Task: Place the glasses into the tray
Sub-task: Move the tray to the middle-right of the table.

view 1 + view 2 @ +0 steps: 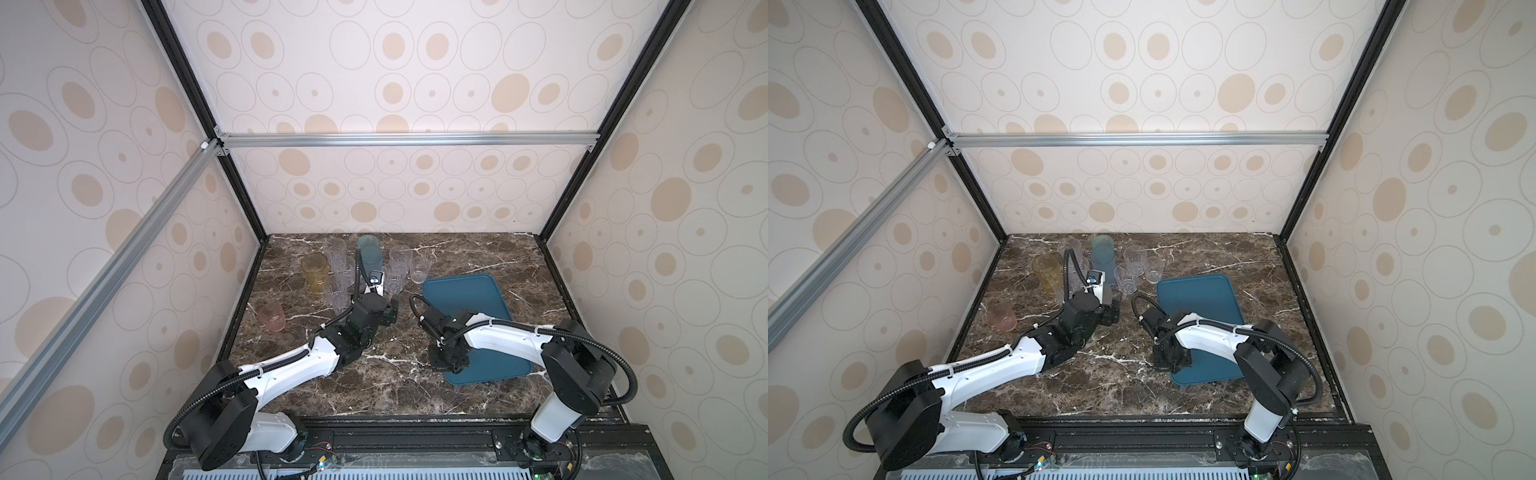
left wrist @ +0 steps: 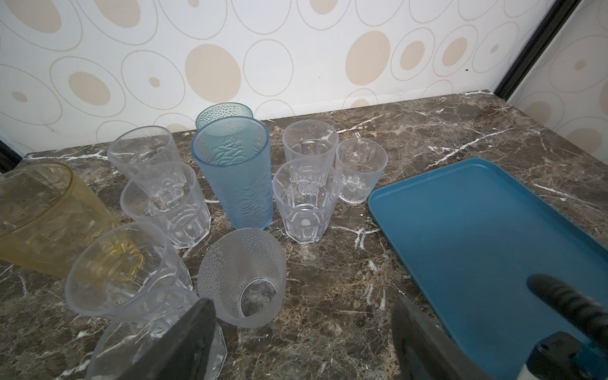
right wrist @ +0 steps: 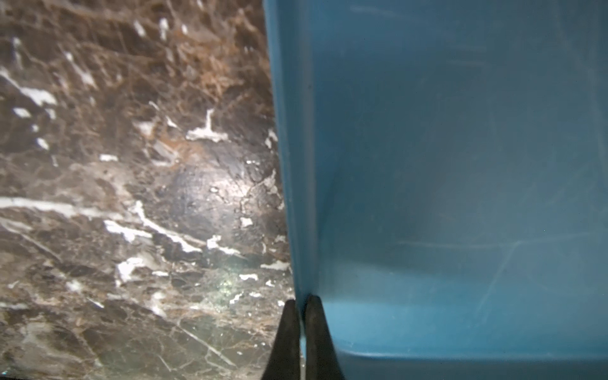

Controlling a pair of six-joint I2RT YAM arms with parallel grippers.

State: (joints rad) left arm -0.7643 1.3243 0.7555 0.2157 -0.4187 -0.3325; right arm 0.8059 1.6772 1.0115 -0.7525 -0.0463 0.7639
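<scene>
"How far along are they?"

"Right at the start, I'd say. The tray (image 1: 461, 291) lies bare on the desk (image 1: 395, 382), over to the right. The glasses (image 2: 306, 200) all stand off it, bunched at the back left, and the pinkish glass (image 1: 272, 316) sits alone near the left edge."

"And the arms?"

"The right gripper (image 3: 301, 304) is pinched together on the tray's rim, near a corner. I take that to be straightening it. The left gripper (image 2: 302, 329) has its jaws wide apart with nothing between them, and it faces the bunch. The frosted glass (image 2: 243, 276) is nearest, just beside one finger."

"So what next?"

"Probably shift across until the frosted glass sits between the jaws. Then close gently, lift clear of the crowded clear glasses and carry it to the tray."
</scene>
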